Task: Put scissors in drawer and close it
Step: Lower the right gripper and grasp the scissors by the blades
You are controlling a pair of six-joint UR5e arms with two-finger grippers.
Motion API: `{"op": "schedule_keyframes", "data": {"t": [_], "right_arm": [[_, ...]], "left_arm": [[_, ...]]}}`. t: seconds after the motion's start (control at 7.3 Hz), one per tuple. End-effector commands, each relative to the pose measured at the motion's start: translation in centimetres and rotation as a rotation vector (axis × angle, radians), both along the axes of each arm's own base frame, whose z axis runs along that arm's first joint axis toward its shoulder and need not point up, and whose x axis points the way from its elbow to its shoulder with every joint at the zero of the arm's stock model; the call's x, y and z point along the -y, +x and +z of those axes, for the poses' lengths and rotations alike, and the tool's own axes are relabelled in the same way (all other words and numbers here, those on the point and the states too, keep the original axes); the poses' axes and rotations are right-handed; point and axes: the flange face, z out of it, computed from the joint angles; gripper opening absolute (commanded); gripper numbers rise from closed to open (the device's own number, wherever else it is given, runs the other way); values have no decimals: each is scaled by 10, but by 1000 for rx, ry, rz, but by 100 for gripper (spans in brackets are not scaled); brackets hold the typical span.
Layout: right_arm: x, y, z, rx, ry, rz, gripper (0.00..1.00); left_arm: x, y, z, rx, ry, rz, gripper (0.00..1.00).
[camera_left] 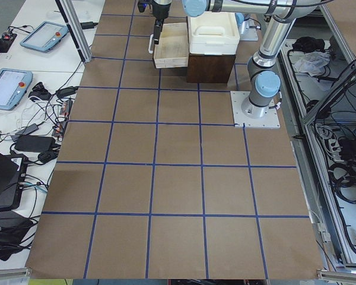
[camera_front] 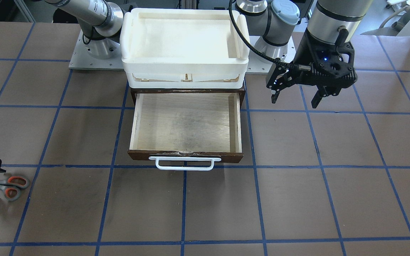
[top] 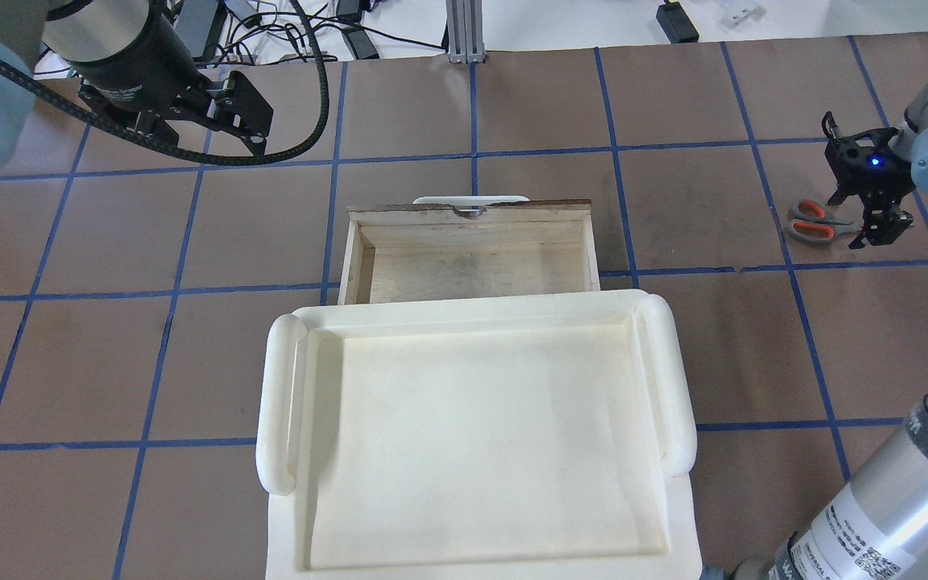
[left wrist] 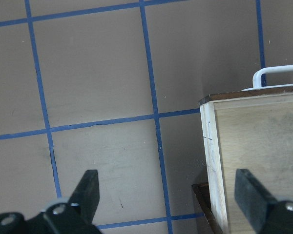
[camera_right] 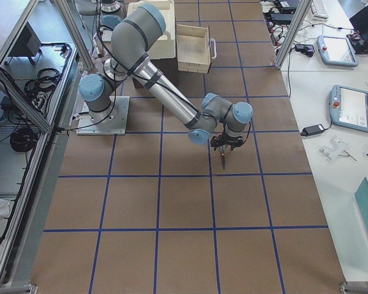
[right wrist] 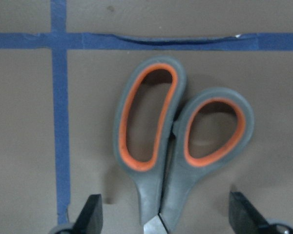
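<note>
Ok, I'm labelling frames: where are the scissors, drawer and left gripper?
scissors [right wrist: 161, 190]: right wrist view, grey handle shank.
drawer [camera_front: 185, 121]: front-facing view, bare plywood floor.
left gripper [camera_front: 294, 102]: front-facing view, midway between its fingertips.

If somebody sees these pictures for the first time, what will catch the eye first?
The wooden drawer, pulled out and empty, sits at the middle of the table under a white tray. Far to the robot's right, the scissors with orange-red loops lie flat on the table, with the right claw open over them.
</note>
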Motion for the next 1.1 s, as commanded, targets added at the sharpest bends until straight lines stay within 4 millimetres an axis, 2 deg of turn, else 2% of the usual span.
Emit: {"op": "schedule_keyframes", "data": {"t": [0.0, 0.14, 0.55, 0.68, 0.82, 0.96], "right_arm": [[1, 0, -1, 9, -11, 111, 38], [3, -2, 0, -1, -29, 158, 0], [5, -4, 11, -48, -40, 220, 0], [6, 0, 28, -62, -60, 226, 0], [6, 6, 57, -83, -97, 231, 0], [8, 30, 86, -103, -123, 261, 0]], "left_arm": [[0, 0, 0, 0, 0, 0, 100], [-1, 0, 1, 0, -1, 0, 100], [0, -1, -2, 0, 3, -2, 100], [0, -2, -3, -2, 5, -3, 100], [0, -2, -3, -2, 5, -3, 100], [0, -2, -3, -2, 5, -3, 100]]}}
